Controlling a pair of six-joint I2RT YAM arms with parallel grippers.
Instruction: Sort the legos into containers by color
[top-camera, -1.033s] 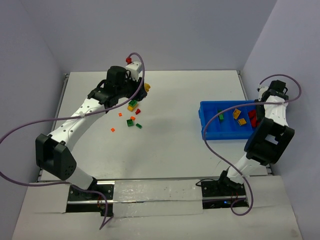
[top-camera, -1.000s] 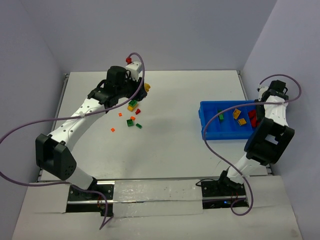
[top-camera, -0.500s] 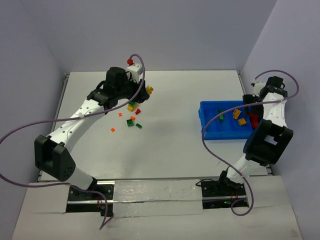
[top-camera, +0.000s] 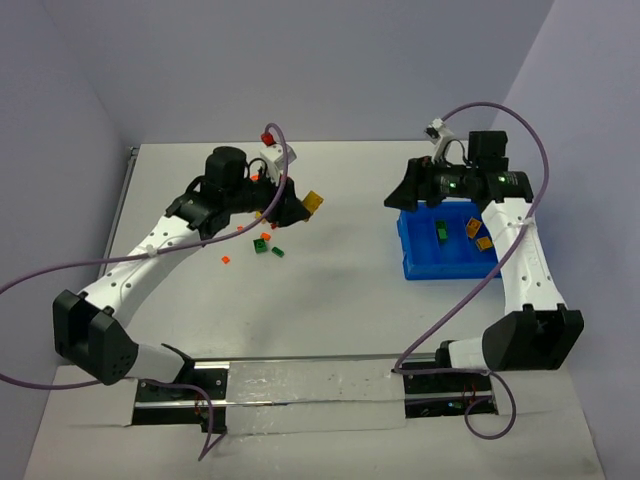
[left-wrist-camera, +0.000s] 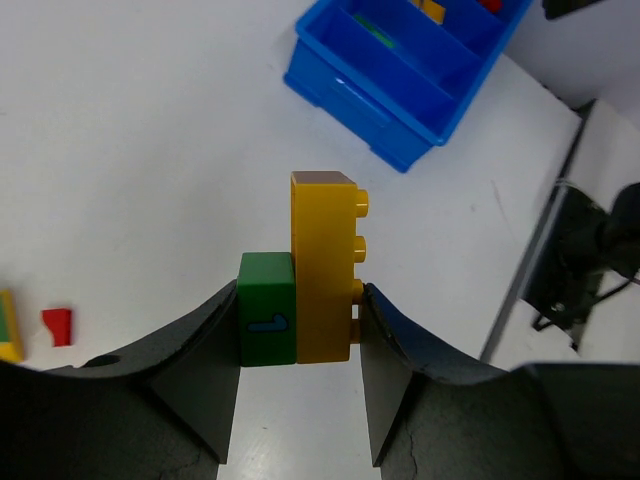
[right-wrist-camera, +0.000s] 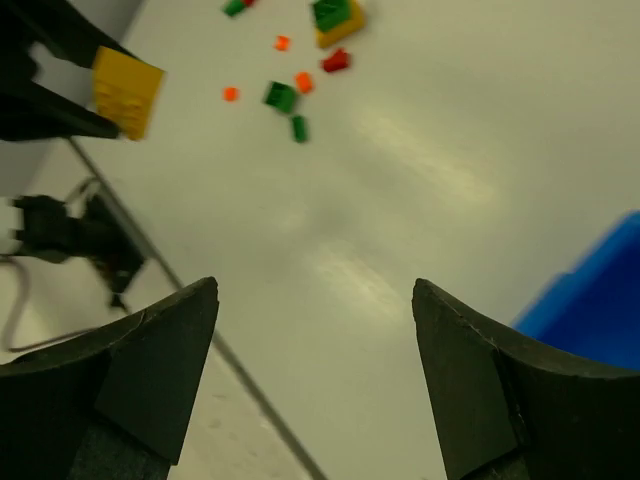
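My left gripper (left-wrist-camera: 298, 320) is shut on a yellow brick (left-wrist-camera: 322, 270) with a green brick (left-wrist-camera: 267, 310) stuck to its side, held above the table. From above, that yellow brick (top-camera: 313, 201) hangs right of the loose legos (top-camera: 262, 246). My right gripper (right-wrist-camera: 315, 300) is open with nothing between its fingers. It hovers by the left end of the blue bin (top-camera: 450, 258) and faces the table's middle. Inside the bin lie a green lego (top-camera: 441, 230) and two yellow-orange ones (top-camera: 474, 228).
Loose green, red and orange legos (right-wrist-camera: 281, 96) lie scattered on the white table left of centre. A red lego (left-wrist-camera: 57, 325) shows at the left of the left wrist view. The blue bin (left-wrist-camera: 400, 80) stands far right, close to the side wall.
My right arm has swung from the bin's right end to its left end, and its jaws have opened wide. My left arm has carried the yellow and green bricks rightward.
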